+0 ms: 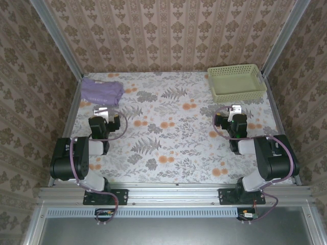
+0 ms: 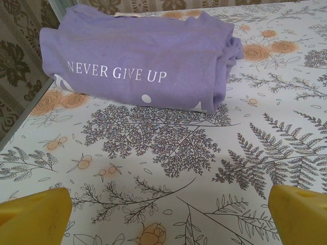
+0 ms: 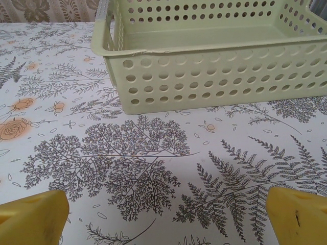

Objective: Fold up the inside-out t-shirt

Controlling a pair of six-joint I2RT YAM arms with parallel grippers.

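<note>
1. Top view: the t-shirt (image 1: pixel 102 91) lies as a compact folded bundle in the far-left corner of the table (image 1: pixel 168 148), so folding looks finished. The left gripper (image 1: pixel 101 111) and right gripper (image 1: pixel 235 108) hover empty.
2. Left wrist: the shirt is soft lavender with "NEVER GIVE UP" lettering facing up. The yellow fingers (image 2: pixel 36 217) are spread wide.
3. Right wrist: its fingers (image 3: pixel 33 219) are spread wide too, facing the green basket (image 3: pixel 214 76).

T-shirt (image 2: pixel 138 61): soft matt lavender cloth, white printed lettering | basket (image 3: pixel 204 76): pale green perforated plastic, smooth, faint sheen | table cover (image 2: pixel 214 168): smooth floral-printed sheet, slight sheen | frame rail (image 1: pixel 173 194): bare ribbed metal | walls (image 1: pixel 173 35): matt patterned wallpaper | left arm (image 1: pixel 69 158): black casing, dull shine | left gripper (image 2: pixel 166 217) fingertips (image 2: pixel 36 214): matt yellow plastic, by the look
</note>
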